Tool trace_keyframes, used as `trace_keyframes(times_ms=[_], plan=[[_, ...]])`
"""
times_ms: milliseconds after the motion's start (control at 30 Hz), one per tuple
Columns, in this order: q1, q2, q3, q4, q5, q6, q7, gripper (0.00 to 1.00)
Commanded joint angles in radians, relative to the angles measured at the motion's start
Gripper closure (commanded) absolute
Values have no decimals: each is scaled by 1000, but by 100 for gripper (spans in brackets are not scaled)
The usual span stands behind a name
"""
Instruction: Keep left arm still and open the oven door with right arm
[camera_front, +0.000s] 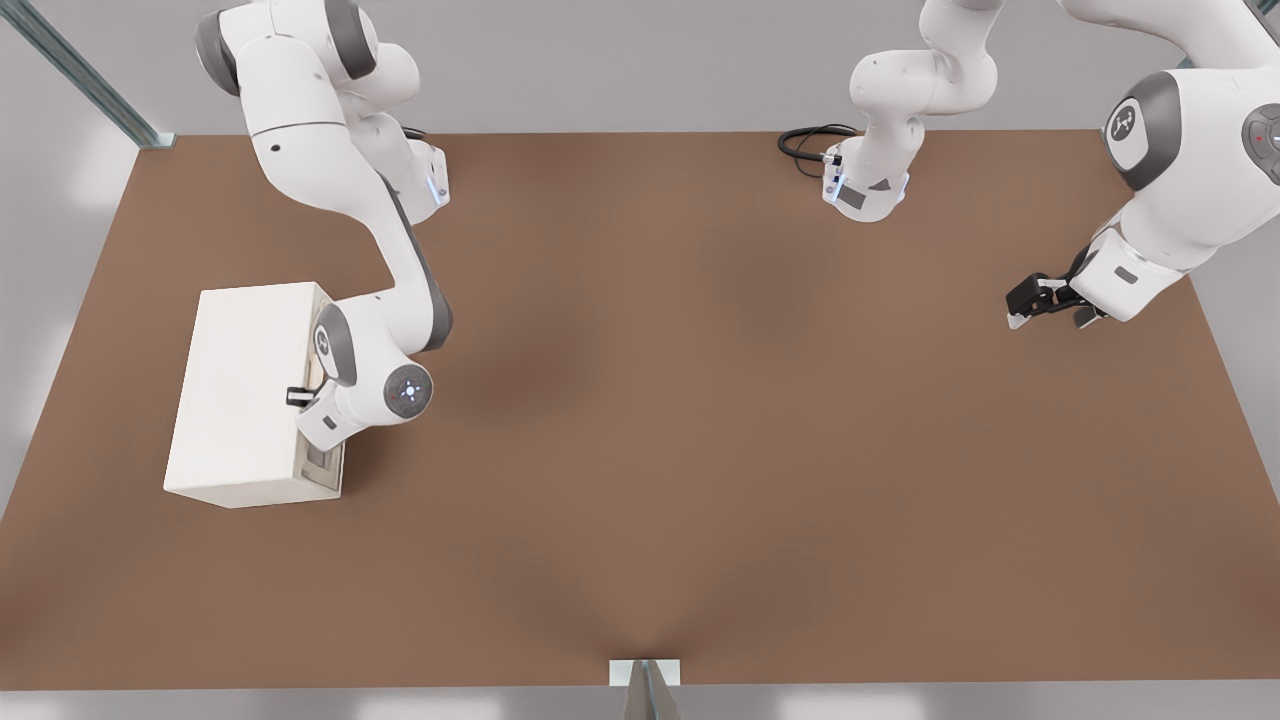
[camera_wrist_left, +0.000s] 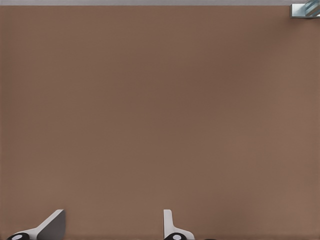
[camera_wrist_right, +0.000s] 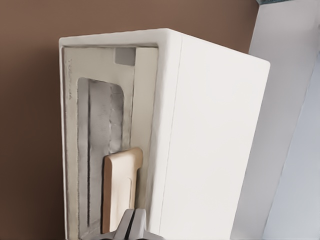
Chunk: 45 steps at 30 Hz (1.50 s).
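The cream-white boxy oven (camera_front: 245, 390) stands on the brown bench (camera_front: 700, 450) towards the front view's left, with its front face turned to the front view's right; the oven door (camera_wrist_right: 95, 145), a cream-framed panel with a dark window, is seen in the right wrist view lying flush within the oven's front frame, so it is judged to be closed.

The white jointed right arm (camera_front: 390, 300) is reached down over the oven's front edge; its small black end effector (camera_front: 300, 396) is placed at the top front edge of the oven, right at the door's pale wooden bar handle (camera_wrist_right: 120, 187).

In the right wrist view the two grey fingertips (camera_wrist_right: 132, 227) are seen pressed together with no gap between them, just beside the near end of the handle; nothing is seen gripped between them, and the handle appears to lie to one side of them, not within their grasp; whether the fingertips touch the wood cannot be told.

As to progress, the approach to the door is judged complete, but the opening itself is not yet begun; no gap is shown between door and frame; what is left is for the handle to be engaged and the door to be swung out from the oven's face.
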Motion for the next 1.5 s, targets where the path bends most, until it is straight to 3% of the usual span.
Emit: trace_keyframes(times_ms=[0,733,867,900,967,1000,1033,1100,1467], plan=[[-2,2,-1,-2,-5,-4,6,100],[27,17,19,6,10,-9,24,100],[53,8,79,32,145,-17,159,100],[43,-42,77,37,228,-18,110,100],[-66,-199,76,72,584,-72,-201,100],[-94,-247,69,128,671,-151,-345,79],[-99,-270,60,210,673,-239,-361,0],[-131,-182,43,428,672,-362,-405,0],[-151,-187,14,506,647,-333,-405,0]])
